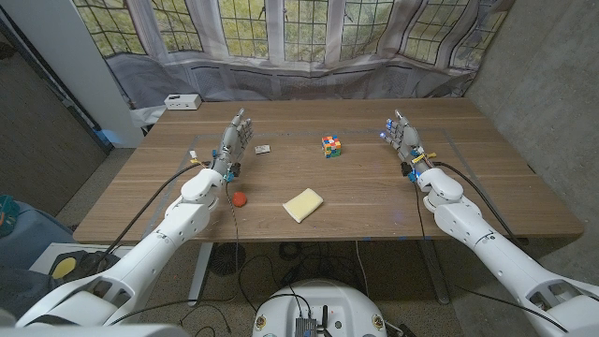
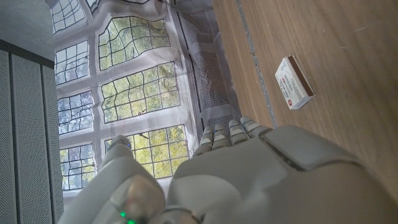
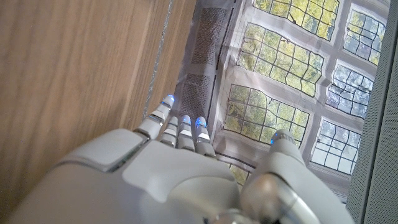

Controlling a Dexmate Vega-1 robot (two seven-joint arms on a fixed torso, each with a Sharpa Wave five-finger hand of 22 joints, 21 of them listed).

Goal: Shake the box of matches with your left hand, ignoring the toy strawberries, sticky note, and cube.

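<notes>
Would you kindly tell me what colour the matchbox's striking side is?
Brown, with a white and red top face on the matchbox; clearest in the left wrist view.

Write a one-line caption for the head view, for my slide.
Both hands, left and right, wait open above the wooden table; the matchbox lies untouched beside the left hand.

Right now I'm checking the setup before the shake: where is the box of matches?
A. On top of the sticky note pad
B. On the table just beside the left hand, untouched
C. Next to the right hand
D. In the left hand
B: the box of matches lies on the table just right of the open left hand, not touching it.
</notes>
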